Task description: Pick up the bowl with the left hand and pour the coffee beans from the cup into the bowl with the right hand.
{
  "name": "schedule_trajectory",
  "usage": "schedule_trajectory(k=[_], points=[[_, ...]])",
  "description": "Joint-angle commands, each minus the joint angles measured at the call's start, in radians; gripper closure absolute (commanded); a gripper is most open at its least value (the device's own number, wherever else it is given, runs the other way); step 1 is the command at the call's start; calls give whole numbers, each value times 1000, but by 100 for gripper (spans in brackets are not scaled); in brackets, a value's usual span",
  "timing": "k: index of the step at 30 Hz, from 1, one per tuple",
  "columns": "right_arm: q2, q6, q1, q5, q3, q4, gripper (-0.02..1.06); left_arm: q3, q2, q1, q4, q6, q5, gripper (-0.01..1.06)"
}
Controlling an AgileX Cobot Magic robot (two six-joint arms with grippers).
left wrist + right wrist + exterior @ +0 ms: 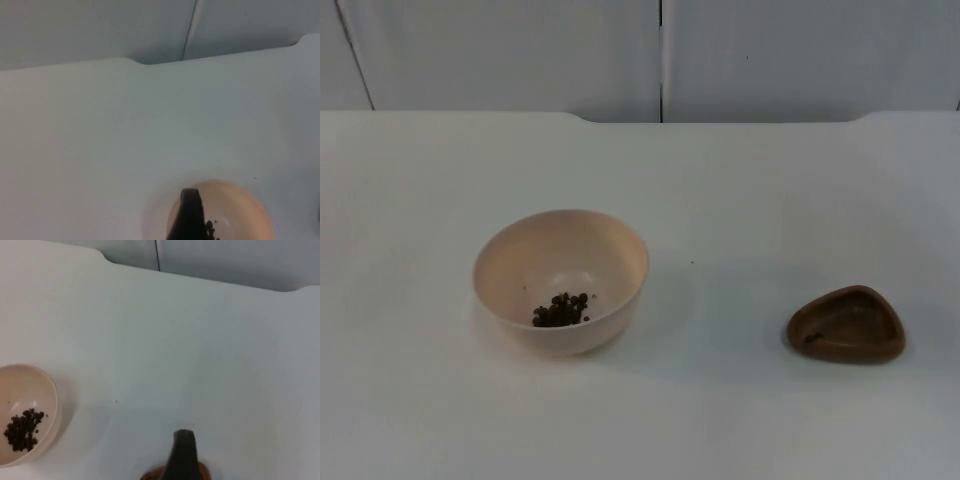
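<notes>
The cream bowl stands on the white bench with a small heap of coffee beans already lying in its bottom, against the wall nearer the camera. Well apart from the bowl, on its right in the top view, sits the brown cup, a low, rounded-triangular dish that looks nearly empty; one dark speck inside it may be a leftover bean, though I cannot tell. Judged from this, the pour itself seems done and both vessels are set down, so the step in hand is either the close of the task or a pause above the bench. The left pincer is held high and back from the bowl, one black fingertip showing over the bowl's rim with beans just beside it; it has hold of nothing that I can see, and how far it is open I cannot tell. The right pincer is held high and back from the cup, whose brown edge peeps out beneath the fingertip; its opening too I cannot tell. If any bean remains in the cup, the next move calls for the left pincer to take the bowl by its rim and the right one to grip and tip the cup over it.
</notes>
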State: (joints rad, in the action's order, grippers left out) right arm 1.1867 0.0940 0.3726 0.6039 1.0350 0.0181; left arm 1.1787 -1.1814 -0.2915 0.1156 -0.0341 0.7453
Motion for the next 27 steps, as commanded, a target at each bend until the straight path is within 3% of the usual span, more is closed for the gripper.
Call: schedule_trajectory(k=[1, 9, 27], points=[[-31, -8, -3, 22, -4, 3, 38, 2, 32, 3, 36, 40, 27, 38], [-124, -15, -3, 69, -6, 3, 38, -16, 123, 3, 151, 166, 71, 38], [-502, -60, -3, 64, -275, 3, 38, -362, 492, 3, 164, 237, -5, 38]])
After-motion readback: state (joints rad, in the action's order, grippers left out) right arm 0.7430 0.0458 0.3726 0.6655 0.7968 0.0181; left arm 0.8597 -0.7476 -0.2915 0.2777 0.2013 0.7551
